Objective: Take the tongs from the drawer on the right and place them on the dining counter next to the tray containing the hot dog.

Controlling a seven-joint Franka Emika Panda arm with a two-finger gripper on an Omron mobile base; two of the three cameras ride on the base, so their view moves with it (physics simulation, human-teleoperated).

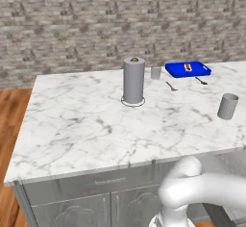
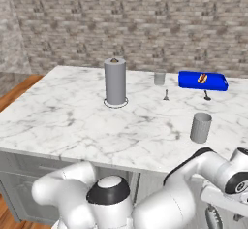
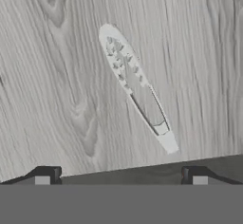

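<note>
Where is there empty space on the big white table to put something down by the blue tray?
The dining counter is bare left of the paper towel roll and along its near edge. Beside the tray there is open marble too: to its right, and in front between two small utensils and a grey cup.

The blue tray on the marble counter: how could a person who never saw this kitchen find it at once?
Start at the large white marble dining counter and look to its far right part, beyond the tall grey paper-towel roll. There lies the small bright blue rectangular tray with a raised rim, holding a tiny hot dog. Its neighbours, two cups and two utensils, are all grey.
</note>
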